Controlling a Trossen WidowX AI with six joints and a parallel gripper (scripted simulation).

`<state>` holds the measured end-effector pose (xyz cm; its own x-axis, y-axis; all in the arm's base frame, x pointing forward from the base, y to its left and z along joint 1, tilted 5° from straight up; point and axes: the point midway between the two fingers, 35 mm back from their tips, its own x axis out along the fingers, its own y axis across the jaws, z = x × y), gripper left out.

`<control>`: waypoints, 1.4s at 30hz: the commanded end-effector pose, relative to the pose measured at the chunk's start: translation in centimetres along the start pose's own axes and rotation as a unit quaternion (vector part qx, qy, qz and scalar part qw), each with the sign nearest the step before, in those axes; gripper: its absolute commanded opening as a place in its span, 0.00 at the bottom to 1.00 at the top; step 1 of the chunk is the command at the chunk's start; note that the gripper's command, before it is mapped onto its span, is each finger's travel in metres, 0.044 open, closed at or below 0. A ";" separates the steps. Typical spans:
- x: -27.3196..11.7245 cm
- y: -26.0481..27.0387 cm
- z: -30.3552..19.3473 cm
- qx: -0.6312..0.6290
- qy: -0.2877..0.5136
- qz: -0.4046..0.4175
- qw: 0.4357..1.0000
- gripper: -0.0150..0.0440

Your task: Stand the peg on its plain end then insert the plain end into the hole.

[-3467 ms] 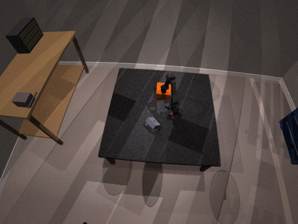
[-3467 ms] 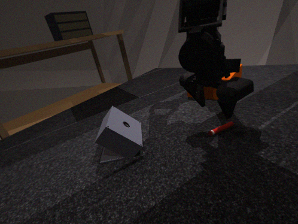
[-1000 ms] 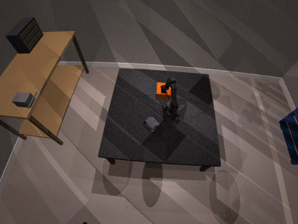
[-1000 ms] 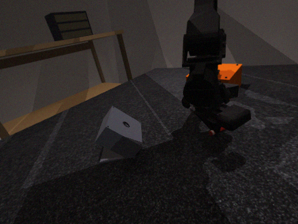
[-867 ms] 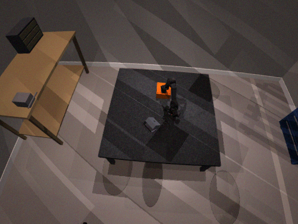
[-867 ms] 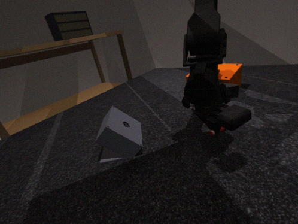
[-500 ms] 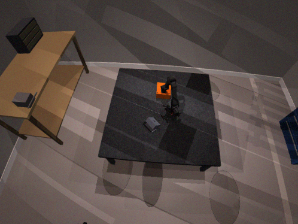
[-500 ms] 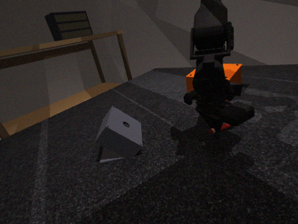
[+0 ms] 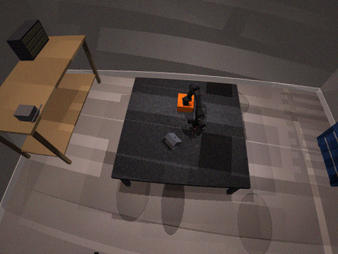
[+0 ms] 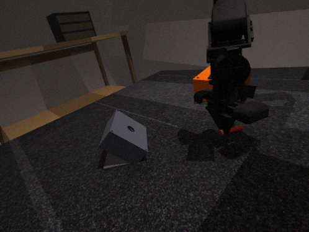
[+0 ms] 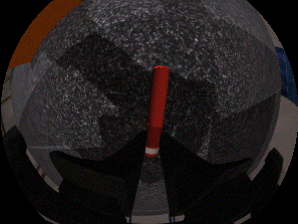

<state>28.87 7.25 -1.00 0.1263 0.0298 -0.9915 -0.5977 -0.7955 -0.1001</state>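
Note:
The red peg [image 10: 236, 129] [image 11: 159, 95] is roughly level, low over the table or on it; whether it touches is unclear. Its white band [image 11: 152, 150] is at the end near the fingers, and its plain end points away from them. My gripper [image 10: 225, 129] [image 11: 153, 135] is shut on the peg close to the banded end. In the top view the arm hides most of the peg. The grey sloped panel [image 9: 174, 139] [image 10: 124, 136] stands apart from the gripper, on the left in the exterior view. Its one hole [image 10: 131, 128] is in the tilted upper face.
The dark table [image 9: 153, 163] [image 10: 174, 198] carries the arm and panel. An orange block [image 9: 185, 109] [image 10: 202, 85] is at the arm's base. A wooden bench [image 9: 44, 73] with a dark drawer box [image 9: 28, 40] and a small grey box [image 9: 26, 112] stands off to the left.

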 end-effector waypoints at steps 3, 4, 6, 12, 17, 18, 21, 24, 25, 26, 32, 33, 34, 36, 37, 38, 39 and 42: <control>-0.3 0.1 0.3 0.003 0.027 0.001 1.000 0.34; -0.4 0.1 0.3 0.003 0.031 0.001 1.000 0.34; -0.5 0.1 0.4 0.003 0.040 0.001 0.999 0.34; -0.7 0.1 0.7 0.003 0.066 0.001 0.998 0.34; -1.0 0.1 1.0 0.003 0.087 0.001 0.996 0.34; -1.0 0.1 1.0 0.003 0.091 0.001 0.996 0.34; -1.1 0.1 1.2 0.003 0.104 0.001 0.995 0.34; -1.3 0.1 1.3 0.003 0.117 0.001 0.993 0.34; -1.3 0.1 1.4 0.003 0.121 0.001 0.993 0.34; -1.3 0.1 1.4 0.003 0.125 0.001 0.992 0.34; -1.6 0.1 1.8 0.003 0.151 0.001 0.989 0.34; -1.6 0.1 1.8 0.003 0.155 0.001 0.988 0.34; -1.6 0.1 1.9 0.003 0.159 0.001 0.987 0.34; -1.7 0.1 2.0 0.003 0.168 0.001 0.986 0.34; -1.7 0.1 2.1 0.003 0.172 0.001 0.985 0.34; -1.8 0.1 2.1 0.003 0.176 0.001 0.984 0.34; -1.8 0.1 2.2 0.003 0.181 0.001 0.984 0.34; -1.9 0.1 2.4 0.003 0.193 0.001 0.981 0.34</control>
<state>26.95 8.57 0.61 0.3955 -0.1877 -0.8991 -0.5979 -0.7957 -0.0969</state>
